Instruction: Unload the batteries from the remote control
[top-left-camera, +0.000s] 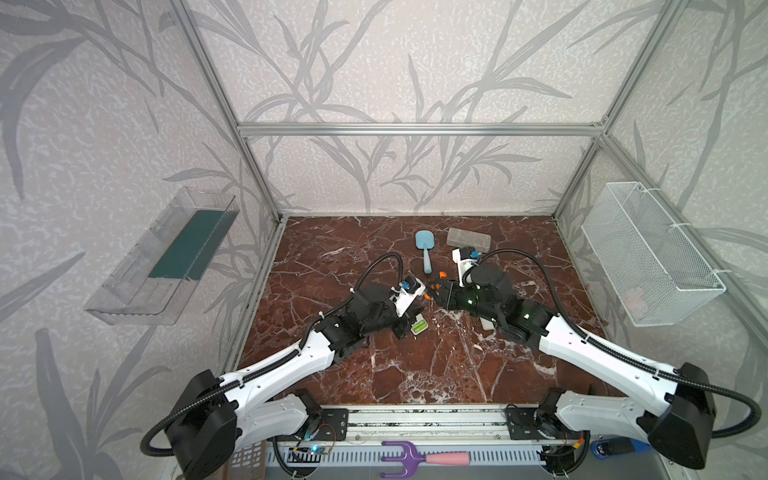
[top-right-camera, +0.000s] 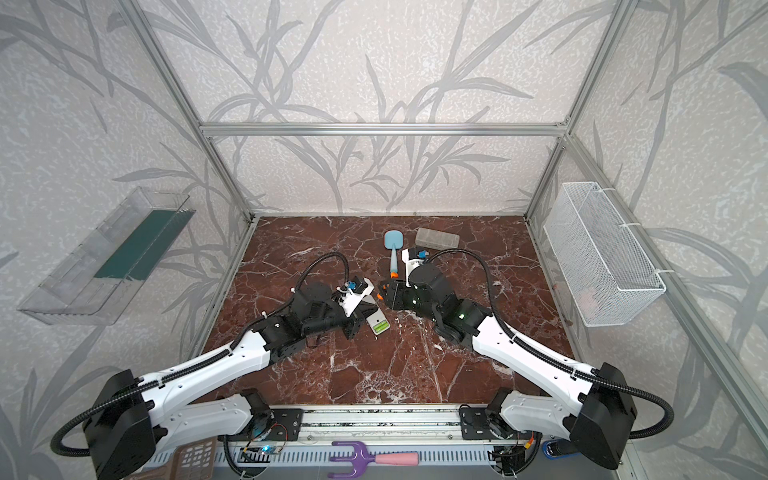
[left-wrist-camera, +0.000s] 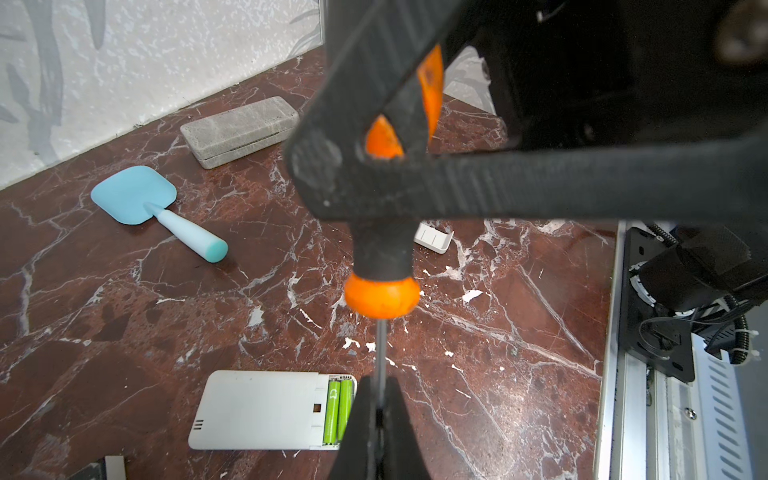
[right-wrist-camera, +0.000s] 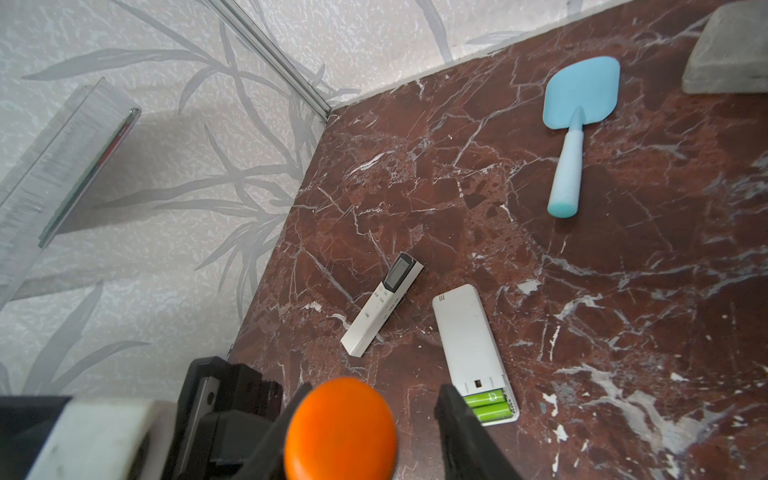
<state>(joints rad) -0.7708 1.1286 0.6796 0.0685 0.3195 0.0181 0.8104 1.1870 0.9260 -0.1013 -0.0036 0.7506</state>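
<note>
Batteries (left-wrist-camera: 338, 409) sit in the remote (left-wrist-camera: 257, 411) beside the left claw (left-wrist-camera: 378, 388) gripping a screwdriver (left-wrist-camera: 380, 297).

A robotics lab cell: aluminium frame (top-left-camera: 415, 129), leaf-patterned wall panels (top-left-camera: 374, 62), a marble-look desk (top-left-camera: 415, 365), and left arm (top-left-camera: 286, 365) and right arm (top-left-camera: 602, 353) mounted on a front rail (top-left-camera: 424, 419).

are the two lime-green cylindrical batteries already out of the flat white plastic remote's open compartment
No, both lime-green batteries lie side by side inside the open compartment at one end of the white remote.
</note>
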